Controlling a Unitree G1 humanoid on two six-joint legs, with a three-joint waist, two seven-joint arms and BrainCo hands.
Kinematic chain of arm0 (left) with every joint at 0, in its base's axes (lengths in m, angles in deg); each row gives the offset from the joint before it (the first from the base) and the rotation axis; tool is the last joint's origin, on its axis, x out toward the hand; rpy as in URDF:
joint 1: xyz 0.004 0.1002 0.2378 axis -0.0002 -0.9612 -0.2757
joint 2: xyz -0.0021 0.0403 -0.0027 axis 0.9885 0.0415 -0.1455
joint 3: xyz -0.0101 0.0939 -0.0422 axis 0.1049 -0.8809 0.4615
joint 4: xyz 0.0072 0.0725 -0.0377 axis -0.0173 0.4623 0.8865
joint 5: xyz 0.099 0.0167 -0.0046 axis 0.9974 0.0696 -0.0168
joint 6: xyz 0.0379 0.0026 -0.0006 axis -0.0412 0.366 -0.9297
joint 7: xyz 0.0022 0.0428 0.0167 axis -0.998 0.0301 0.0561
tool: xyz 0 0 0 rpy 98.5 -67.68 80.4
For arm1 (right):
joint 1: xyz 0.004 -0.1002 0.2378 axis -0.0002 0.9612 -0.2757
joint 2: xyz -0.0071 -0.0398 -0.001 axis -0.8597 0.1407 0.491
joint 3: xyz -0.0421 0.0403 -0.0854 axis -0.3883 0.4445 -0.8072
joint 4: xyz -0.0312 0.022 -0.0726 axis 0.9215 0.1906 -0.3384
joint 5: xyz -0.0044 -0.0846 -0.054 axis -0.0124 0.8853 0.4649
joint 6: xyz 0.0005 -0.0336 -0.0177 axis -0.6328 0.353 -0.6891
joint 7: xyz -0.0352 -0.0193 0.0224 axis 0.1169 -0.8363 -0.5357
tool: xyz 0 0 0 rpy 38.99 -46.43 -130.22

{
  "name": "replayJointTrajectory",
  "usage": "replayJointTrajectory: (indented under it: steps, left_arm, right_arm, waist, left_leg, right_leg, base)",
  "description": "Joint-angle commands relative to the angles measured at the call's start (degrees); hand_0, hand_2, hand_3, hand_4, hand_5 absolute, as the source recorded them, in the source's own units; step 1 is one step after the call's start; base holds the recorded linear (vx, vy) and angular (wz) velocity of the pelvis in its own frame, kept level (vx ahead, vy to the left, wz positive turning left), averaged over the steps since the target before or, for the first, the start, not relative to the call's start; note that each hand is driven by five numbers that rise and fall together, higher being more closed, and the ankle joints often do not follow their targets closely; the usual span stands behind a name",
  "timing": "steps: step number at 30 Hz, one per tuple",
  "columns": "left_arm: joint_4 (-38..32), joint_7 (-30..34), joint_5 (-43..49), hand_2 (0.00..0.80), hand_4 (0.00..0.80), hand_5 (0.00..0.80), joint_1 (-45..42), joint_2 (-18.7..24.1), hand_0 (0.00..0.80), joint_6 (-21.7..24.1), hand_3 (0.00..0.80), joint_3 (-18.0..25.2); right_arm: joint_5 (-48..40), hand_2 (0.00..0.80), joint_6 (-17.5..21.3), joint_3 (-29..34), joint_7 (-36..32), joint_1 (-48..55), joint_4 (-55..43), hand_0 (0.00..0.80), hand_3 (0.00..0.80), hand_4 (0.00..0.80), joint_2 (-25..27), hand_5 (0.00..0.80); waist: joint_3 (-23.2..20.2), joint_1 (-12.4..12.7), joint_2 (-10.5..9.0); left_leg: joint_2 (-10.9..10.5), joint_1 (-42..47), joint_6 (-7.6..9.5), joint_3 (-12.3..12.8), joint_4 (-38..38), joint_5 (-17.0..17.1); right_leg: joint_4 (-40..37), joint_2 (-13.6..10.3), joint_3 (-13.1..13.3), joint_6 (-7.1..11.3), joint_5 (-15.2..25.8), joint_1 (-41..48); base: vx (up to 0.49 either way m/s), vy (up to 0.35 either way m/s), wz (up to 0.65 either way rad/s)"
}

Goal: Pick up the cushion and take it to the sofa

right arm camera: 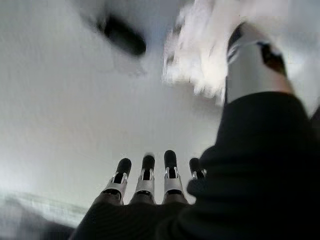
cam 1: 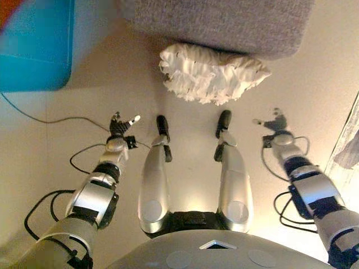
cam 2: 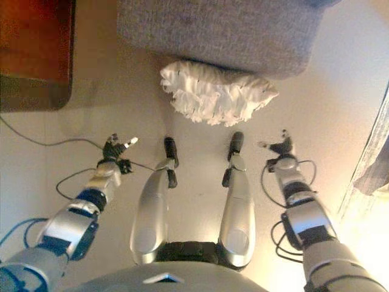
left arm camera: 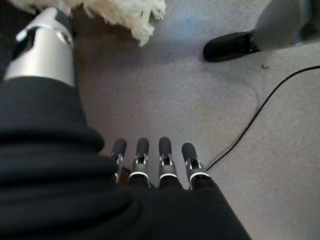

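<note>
A white shaggy cushion (cam 1: 210, 73) lies on the floor against the front of a grey sofa (cam 1: 219, 22). It also shows in the right eye view (cam 2: 216, 92) and at the edge of both wrist views (left arm camera: 125, 12) (right arm camera: 205, 50). My left hand (cam 1: 120, 130) hangs low at the left, open and empty, short of the cushion. My right hand (cam 1: 275, 126) is at the right, open and empty, also short of the cushion. In the wrist views the fingers (left arm camera: 150, 160) (right arm camera: 150, 175) are straight and hold nothing.
A brown table (cam 1: 33, 47) stands on the floor at the far left. A thin black cable (cam 1: 50, 119) runs across the floor by the left hand. A pale curtain or cloth (cam 1: 348, 145) hangs at the right edge.
</note>
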Motion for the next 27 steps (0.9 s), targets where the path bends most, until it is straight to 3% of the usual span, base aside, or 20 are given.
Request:
replayJointTrajectory:
  steps: [1, 4, 6, 10, 14, 27]
  left_arm:
    - [-1.17, -3.81, 0.44, 0.000, 0.000, 0.000, -0.41, 2.05, 0.000, 2.24, 0.000, 0.25]
    - [-2.51, -6.43, 1.09, 0.000, 0.000, 0.000, 1.33, 2.82, 0.000, 3.29, 0.000, 0.67]
    - [-2.55, -7.16, 1.67, 0.000, 0.000, 0.000, 2.74, 3.53, 0.000, 4.18, 0.000, 0.76]
    - [-2.74, -7.35, 0.96, 0.000, 0.000, 0.000, 6.71, 5.55, 0.000, 9.85, 0.000, 0.73]
    - [-4.87, -6.21, -0.48, 0.000, 0.000, 0.000, 9.19, 7.08, 0.000, 12.55, 0.000, 1.04]
    - [-2.34, -2.73, -0.45, 0.000, 0.000, 0.000, 24.33, 14.00, 0.000, 11.45, 0.000, -2.86]
  right_arm:
    - [1.32, 0.000, -0.42, -1.46, 8.33, 3.04, -10.53, 0.000, 0.000, 0.000, 0.21, 0.000]
    - [2.61, 0.000, -4.34, -1.87, 13.01, 3.61, -18.06, 0.000, 0.000, 0.000, 0.22, 0.000]
    - [2.65, 0.000, -4.76, -1.92, 14.94, 2.93, -18.83, 0.000, 0.000, 0.000, 0.49, 0.000]
    - [3.09, 0.000, -2.88, -1.89, 17.38, -1.13, -16.40, 0.000, 0.000, 0.000, 2.31, 0.000]
    - [3.20, 0.000, -1.35, -2.60, 16.46, -4.24, -15.89, 0.000, 0.000, 0.000, 3.76, 0.000]
    - [-0.35, 0.000, 5.03, -7.18, 14.96, -17.54, -14.32, 0.000, 0.000, 0.000, 9.20, 0.000]
  waist:
    - [-0.36, -2.64, -0.25]
    - [-0.36, -3.79, -0.40]
    - [-0.36, -4.10, -0.21]
    - [-0.36, -4.41, 1.01]
    - [-0.36, -4.32, 1.50]
    - [-0.36, -4.67, 1.21]
  left_leg:
    - [0.94, -6.04, -0.20, -2.94, 2.03, 0.49]
    - [1.34, -10.81, -0.19, -2.43, 2.72, 0.83]
    - [1.35, -13.11, -0.20, -2.47, 3.45, 0.88]
    - [1.25, -18.55, -0.22, -2.31, 5.34, 0.56]
    - [1.23, -22.90, 0.04, -2.67, 7.31, -0.16]
    - [2.16, -38.88, 0.75, -4.21, 15.47, -3.16]
  right_leg:
    - [3.67, -1.73, 2.91, 2.78, -3.02, -5.49]
    - [4.73, -0.72, 4.03, 2.27, -3.03, -10.71]
    - [5.65, -0.33, 4.50, 2.00, -3.19, -13.04]
    - [7.36, 0.00, 5.49, 1.74, -3.36, -18.79]
    - [8.83, -0.10, 5.81, 1.66, -3.52, -23.23]
    - [16.44, -1.01, 6.26, 1.30, -5.01, -39.06]
  base:
    - [-0.042, -0.001, -0.01]
    - [-0.032, 0.023, -0.05]
    - [-0.011, 0.024, -0.06]
    - [-0.002, 0.028, -0.02]
    - [0.000, 0.000, 0.00]
    - [-0.013, -0.004, 0.00]
